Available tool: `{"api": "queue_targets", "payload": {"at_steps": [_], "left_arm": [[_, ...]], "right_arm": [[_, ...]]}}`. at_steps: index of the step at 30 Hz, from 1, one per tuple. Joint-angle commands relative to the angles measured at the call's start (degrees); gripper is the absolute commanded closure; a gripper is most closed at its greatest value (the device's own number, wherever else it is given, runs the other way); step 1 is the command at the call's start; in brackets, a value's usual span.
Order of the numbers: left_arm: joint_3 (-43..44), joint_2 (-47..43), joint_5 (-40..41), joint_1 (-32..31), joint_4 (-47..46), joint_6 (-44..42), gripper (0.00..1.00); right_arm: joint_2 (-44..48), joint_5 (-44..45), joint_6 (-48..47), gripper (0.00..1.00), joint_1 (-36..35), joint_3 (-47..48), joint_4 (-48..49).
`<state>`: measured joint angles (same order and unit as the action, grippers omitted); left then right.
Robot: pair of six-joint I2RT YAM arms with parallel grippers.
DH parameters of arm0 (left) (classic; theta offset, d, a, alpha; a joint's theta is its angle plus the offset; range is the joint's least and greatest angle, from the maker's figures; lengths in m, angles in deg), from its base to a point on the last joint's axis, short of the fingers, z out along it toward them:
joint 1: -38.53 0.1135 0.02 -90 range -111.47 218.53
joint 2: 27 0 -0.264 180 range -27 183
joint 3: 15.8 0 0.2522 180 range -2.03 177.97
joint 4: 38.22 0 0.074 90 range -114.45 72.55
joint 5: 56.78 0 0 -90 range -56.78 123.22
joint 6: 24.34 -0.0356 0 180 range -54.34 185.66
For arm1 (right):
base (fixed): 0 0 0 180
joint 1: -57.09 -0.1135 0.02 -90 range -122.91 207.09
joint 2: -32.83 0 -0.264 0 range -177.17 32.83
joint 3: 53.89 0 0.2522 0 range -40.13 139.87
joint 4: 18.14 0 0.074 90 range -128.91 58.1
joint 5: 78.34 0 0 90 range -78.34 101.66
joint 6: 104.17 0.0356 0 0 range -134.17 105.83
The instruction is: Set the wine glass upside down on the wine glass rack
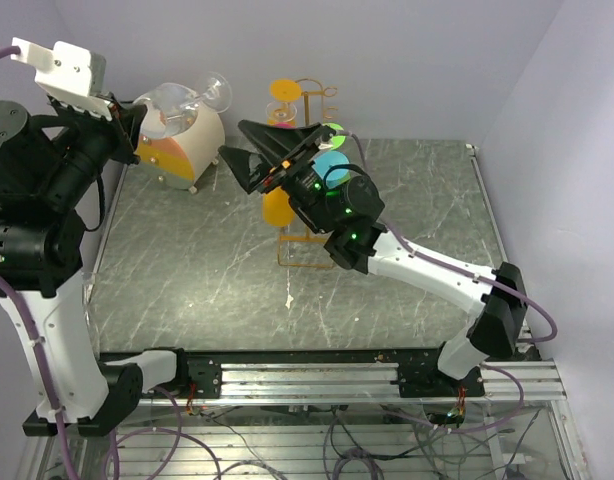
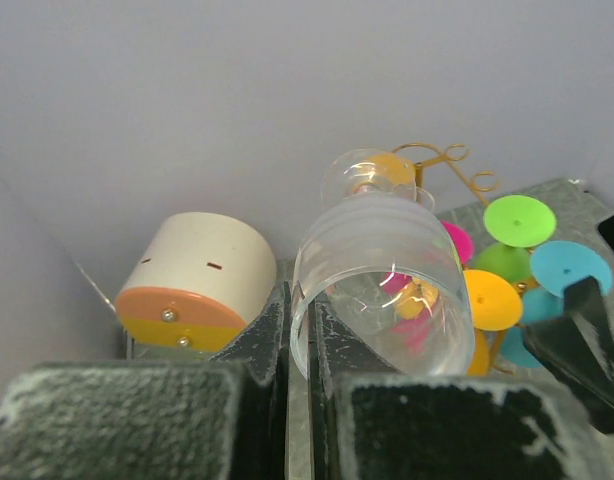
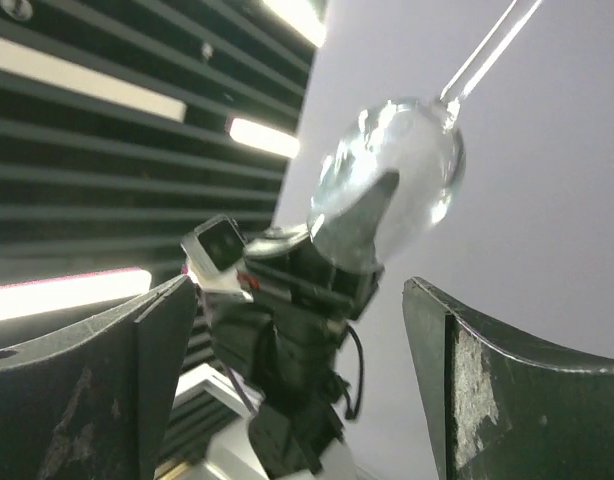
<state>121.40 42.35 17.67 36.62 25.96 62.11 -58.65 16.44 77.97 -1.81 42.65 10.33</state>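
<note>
Left gripper [image 1: 135, 122] was raised at the far left, jaws clamped on the rim of the wine glass [image 1: 182, 103], one finger inside the bowl and one outside. The glass was off the table, lying roughly sideways, bowl at the gripper, stem and foot pointing right toward the back wall. Below it a cream cylinder [image 1: 187, 145] with an orange and yellow end face sat on the grey marbled table [image 1: 187, 270], near the far left corner. Right gripper [image 1: 245, 148] hung mid-table just left of the rack, jaws wide apart with nothing between them, aimed toward the glass; its wrist view showed the bowl [image 3: 392, 185] in the gap between the fingers [image 3: 137, 360], well apart from them. The wine glass rack [image 1: 309, 95], orange-yellow wire, stood at the centre, toward the back, holding coloured discs [image 2: 519, 220], with the right arm partly in front of it. The glass was not on the rack.
</note>
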Motion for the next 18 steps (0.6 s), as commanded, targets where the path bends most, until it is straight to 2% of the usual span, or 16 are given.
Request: {"api": "queue_targets", "payload": {"at_steps": [1,7,13,18], "left_arm": [[-0.4,-2.2,-5.1,1.0,-6.4,4.0,0.93],[-4.1,-5.7,-11.8,6.0,-12.5,9.3,0.93],[-6.6,-6.6,-14.4,6.6,-14.0,10.4,0.93],[-10.6,-8.1,-15.9,7.0,-15.4,11.4,0.93]], "right_arm": [[-2.5,10.6,8.1,0.18,-0.2,1.3,9.2],[-8.3,13.1,10.0,0.21,-0.3,7.3,7.2],[-11.3,13.8,9.1,0.23,-0.3,12.2,5.7],[-13.9,13.8,8.8,0.32,-0.2,16.0,5.1]]}}
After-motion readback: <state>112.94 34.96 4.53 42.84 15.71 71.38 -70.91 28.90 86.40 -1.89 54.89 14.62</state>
